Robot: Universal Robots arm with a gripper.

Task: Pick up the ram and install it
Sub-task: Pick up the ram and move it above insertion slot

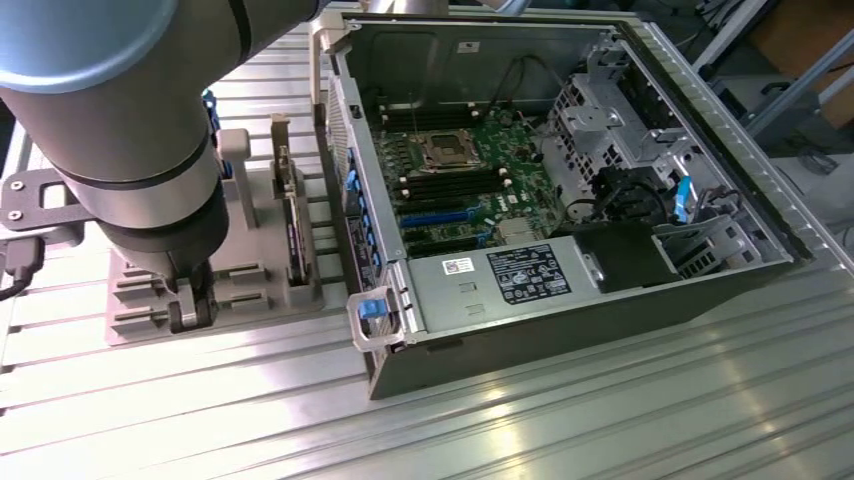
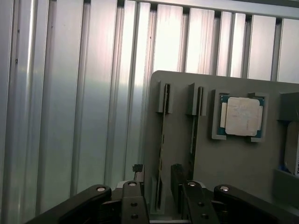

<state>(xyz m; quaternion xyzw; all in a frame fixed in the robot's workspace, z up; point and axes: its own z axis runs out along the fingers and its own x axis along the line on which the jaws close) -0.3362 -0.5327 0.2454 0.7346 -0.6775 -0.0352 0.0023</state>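
The ram (image 2: 161, 135) stands edge-on in a slot of the grey holder (image 2: 182, 154), seen as a thin dark strip. My gripper (image 2: 158, 171) is open just above it. One dark finger (image 2: 176, 177) is on one side of the strip and the other finger is on the opposite side, neither touching it. In the exterior view, the gripper (image 1: 188, 305) hangs low over the holder (image 1: 254, 290) at the exterior view's left, and the arm hides the ram.
A second thin board (image 2: 194, 126) stands in the neighbouring slot, and a square silver CPU (image 2: 241, 115) lies in a pocket beyond it. Taller cards (image 1: 284, 180) stand upright in the holder. The open computer case (image 1: 721, 290) with its green motherboard (image 1: 461, 175) lies to the exterior view's right.
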